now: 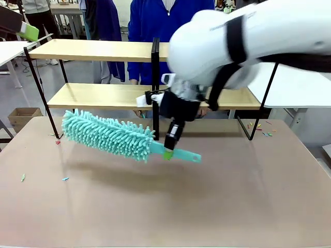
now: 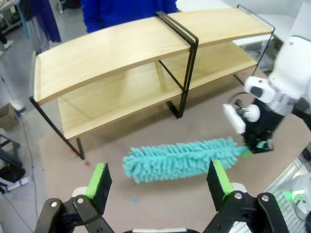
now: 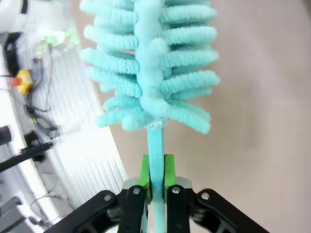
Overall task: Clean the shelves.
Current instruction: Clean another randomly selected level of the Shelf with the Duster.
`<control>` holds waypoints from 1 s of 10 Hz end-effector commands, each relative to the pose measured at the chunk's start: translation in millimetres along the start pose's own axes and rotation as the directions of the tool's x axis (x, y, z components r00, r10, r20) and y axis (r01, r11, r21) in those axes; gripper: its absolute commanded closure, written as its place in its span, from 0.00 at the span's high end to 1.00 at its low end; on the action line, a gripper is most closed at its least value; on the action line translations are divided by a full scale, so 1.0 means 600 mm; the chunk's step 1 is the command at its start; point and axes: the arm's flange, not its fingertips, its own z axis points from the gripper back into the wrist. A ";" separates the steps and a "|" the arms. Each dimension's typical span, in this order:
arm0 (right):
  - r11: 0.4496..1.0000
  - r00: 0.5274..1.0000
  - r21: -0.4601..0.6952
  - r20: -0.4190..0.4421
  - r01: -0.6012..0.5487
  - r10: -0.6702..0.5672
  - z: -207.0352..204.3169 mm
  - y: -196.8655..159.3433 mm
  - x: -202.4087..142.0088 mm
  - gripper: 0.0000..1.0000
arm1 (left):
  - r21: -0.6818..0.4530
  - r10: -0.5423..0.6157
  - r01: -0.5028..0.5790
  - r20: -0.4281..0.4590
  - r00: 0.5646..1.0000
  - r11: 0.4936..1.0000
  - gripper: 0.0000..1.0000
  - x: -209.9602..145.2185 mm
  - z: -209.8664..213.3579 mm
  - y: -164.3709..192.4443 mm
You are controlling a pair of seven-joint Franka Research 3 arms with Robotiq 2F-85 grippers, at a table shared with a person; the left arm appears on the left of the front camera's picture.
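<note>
— Above the table (image 1: 248, 206), near of the shelves (image 1: 103, 95), the right gripper (image 1: 168, 151) is clamped on the duster (image 1: 111, 135) by its handle, head pointing left. No board touched yet, I'd judge; all wiping is left.

— Left gripper (image 2: 160, 182)?

— Its wrist view shows the jaws apart, empty, above the duster.

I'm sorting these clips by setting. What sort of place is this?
Probably a robotics lab or test workspace, not a home: a bare shelf rack stands on a work table, more white tables stand behind, and people in blue coats stand by while a robot arm holds a duster.
</note>
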 end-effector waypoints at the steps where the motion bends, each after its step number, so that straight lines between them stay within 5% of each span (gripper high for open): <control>1: 0.979 0.988 0.174 -0.133 0.103 -0.080 0.004 0.013 -0.069 0.13 | -0.001 -0.003 0.003 0.000 1.000 1.000 1.00 0.001 0.000 0.001; 2: 0.974 0.972 0.218 -0.236 0.057 -0.004 -0.003 0.016 -0.082 0.13 | -0.001 -0.003 0.003 0.000 1.000 1.000 1.00 0.001 0.000 0.001; 3: 0.944 0.932 0.165 -0.275 0.287 -0.235 -0.007 0.014 -0.091 0.13 | -0.001 -0.003 0.003 0.000 1.000 1.000 1.00 0.001 0.000 0.001; 4: 0.975 0.966 0.166 -0.233 0.149 -0.108 -0.001 0.027 -0.107 0.13 | -0.001 -0.003 0.003 0.000 1.000 1.000 1.00 0.001 0.000 0.001; 5: 0.954 0.953 0.155 -0.202 0.257 -0.224 0.013 0.030 -0.135 0.13 | -0.001 -0.003 0.003 0.000 1.000 1.000 1.00 0.001 0.000 0.001; 7: 0.954 0.955 0.109 -0.139 0.278 -0.263 0.036 0.061 -0.182 0.13 | -0.001 -0.003 0.003 0.000 1.000 1.000 1.00 0.001 0.000 0.001; 8: 0.956 0.953 0.169 -0.228 0.240 -0.199 0.004 0.023 -0.132 0.13 | -0.001 -0.003 0.003 0.000 1.000 1.000 1.00 0.001 0.000 0.001; 10: 0.956 0.953 0.169 -0.228 0.240 -0.199 0.004 0.023 -0.132 0.13 | -0.001 -0.003 0.003 0.000 1.000 1.000 1.00 0.001 0.000 0.001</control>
